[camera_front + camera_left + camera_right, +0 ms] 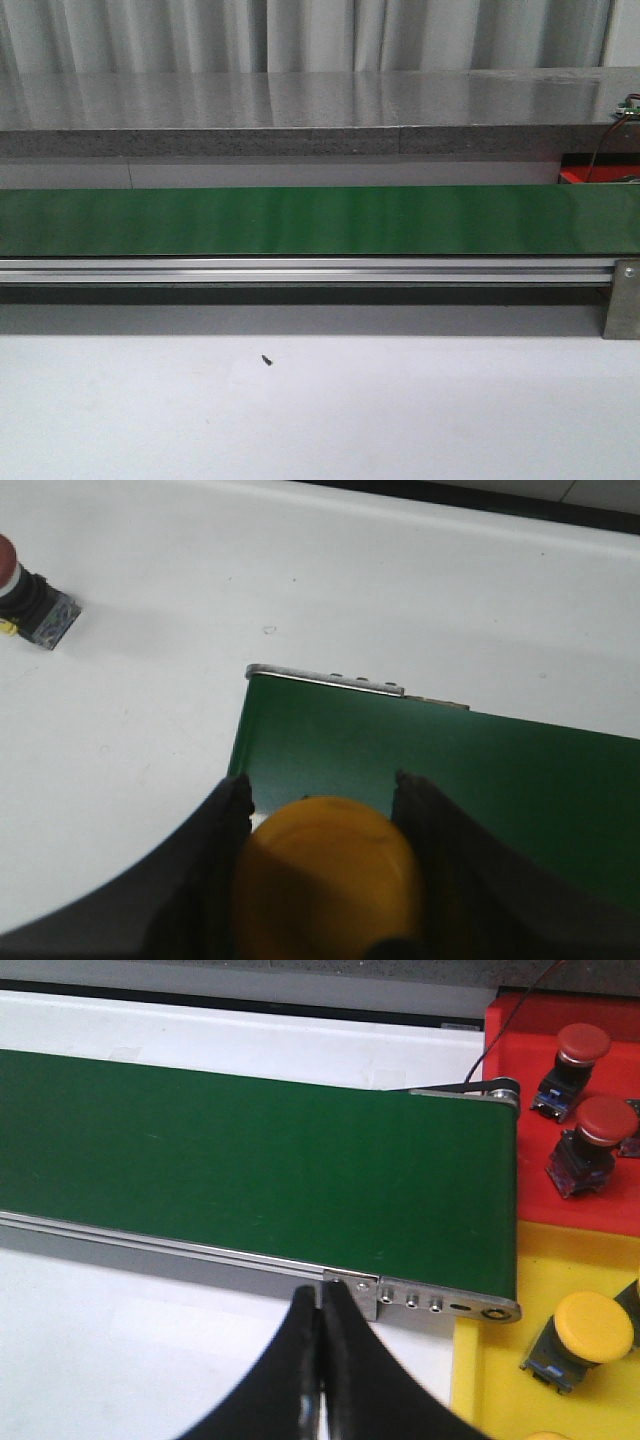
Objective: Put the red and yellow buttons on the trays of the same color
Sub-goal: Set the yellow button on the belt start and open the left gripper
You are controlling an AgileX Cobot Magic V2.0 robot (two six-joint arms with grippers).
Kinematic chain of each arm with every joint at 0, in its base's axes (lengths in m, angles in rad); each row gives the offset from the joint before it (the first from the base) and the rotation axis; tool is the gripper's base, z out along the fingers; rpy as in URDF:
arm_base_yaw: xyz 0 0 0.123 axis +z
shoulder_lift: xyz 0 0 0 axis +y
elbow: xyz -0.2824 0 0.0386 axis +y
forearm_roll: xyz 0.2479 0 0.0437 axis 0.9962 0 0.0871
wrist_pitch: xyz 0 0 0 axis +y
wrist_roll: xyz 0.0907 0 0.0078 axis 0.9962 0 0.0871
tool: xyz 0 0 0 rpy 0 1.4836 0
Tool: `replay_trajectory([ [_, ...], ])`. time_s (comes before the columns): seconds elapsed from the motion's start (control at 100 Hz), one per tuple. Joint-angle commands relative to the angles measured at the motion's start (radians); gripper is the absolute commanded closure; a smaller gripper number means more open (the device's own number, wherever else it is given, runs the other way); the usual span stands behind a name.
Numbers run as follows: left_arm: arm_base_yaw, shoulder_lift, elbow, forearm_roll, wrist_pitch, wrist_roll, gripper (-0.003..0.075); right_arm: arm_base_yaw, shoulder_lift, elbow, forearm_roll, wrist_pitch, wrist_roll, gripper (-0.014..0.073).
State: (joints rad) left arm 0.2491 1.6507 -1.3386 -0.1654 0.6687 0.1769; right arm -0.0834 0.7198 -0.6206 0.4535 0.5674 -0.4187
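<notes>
the left gripper [322, 800] grips a round yellow push button [325, 875] between its two dark fingers [225, 825], poised above the end of the long green conveyor belt [450, 780], whose silver metal end roller [325, 678] shows just beyond. off to the side on the white table [350, 580] lies a red-capped button with a black body [28, 592], well apart from the belt. the right gripper [320, 1305] has its black fingers pressed together, holding nothing, by the belt's aluminium rail [420, 1298]. past the belt's end, two red mushroom buttons [585, 1110] sit on the red plastic tray [520, 1110], and a yellow-capped button [585, 1335] rests on the adjoining yellow plastic tray [500, 1380]. the front view shows belt, table and a corner of the red tray, with a grey counter and curtain behind.
</notes>
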Motion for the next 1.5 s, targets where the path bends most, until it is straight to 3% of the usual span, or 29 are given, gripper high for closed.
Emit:
replay_trajectory([
  [0.0, -0.012, -0.025, -0.027, -0.015, -0.053, 0.005, 0.0657, 0.000, -0.006, -0.025, 0.012, -0.055, 0.002, 0.0662],
  [0.68, -0.018, 0.064, -0.027, -0.024, -0.030, 0.013, 0.0647, 0.000, -0.006, -0.025, 0.012, -0.055, 0.002, 0.0662],
  [0.94, -0.034, 0.064, -0.027, -0.024, -0.012, 0.021, 0.0447, 0.000, -0.006, -0.025, 0.012, -0.055, 0.002, 0.0662],
  [1.49, -0.058, 0.062, -0.029, -0.032, -0.006, 0.021, 0.0223, 0.000, -0.006, -0.025, 0.012, -0.055, 0.002, 0.0662],
])
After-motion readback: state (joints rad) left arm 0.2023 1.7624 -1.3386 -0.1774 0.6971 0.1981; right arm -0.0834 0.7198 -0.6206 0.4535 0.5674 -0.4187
